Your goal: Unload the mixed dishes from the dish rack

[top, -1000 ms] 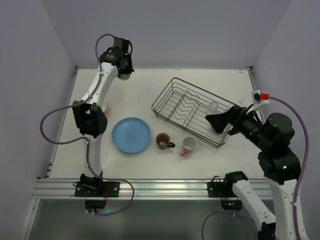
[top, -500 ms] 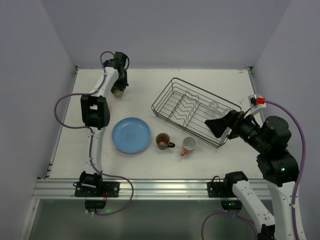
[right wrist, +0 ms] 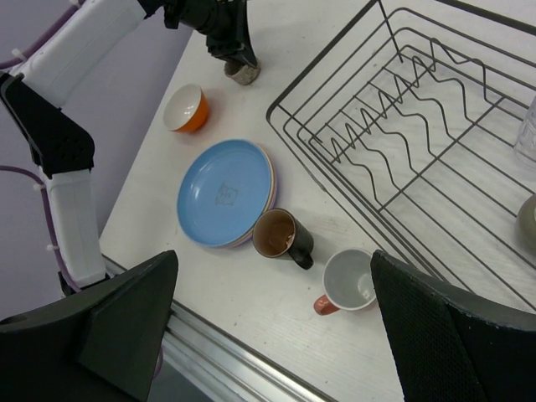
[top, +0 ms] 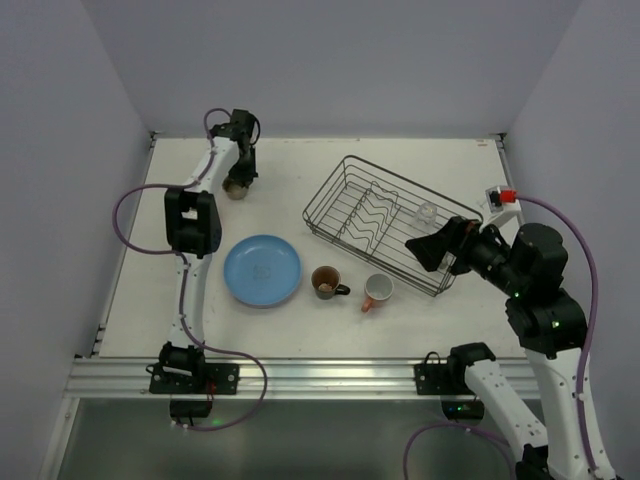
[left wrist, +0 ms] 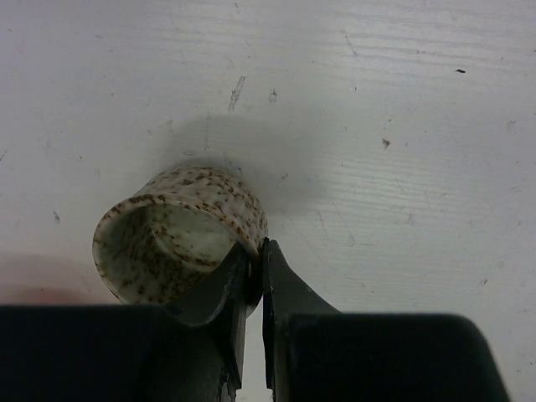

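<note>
Now: cup set-down, release due

The speckled cup (left wrist: 180, 226) is set on the table (left wrist: 402, 126), upper left of the top view, its wall pinched by the left end effector (left wrist: 255, 276). Release and a straight lift are called for; bare table lies rightward, the table's back edge is near. The right end effector (top: 430, 248) is held spread over the dish rack (top: 326, 186).

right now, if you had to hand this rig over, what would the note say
Left gripper: jaws shut on the wall of a speckled cup, far left of the table, near the orange bowl.
Right gripper: jaws open, empty, over the rack's near right end.
Done: plates stacked, blue on top; brown mug and pink mug on the table.
Left: release the cup; a glass and a greyish item, cut off in view, are in the rack.
</note>
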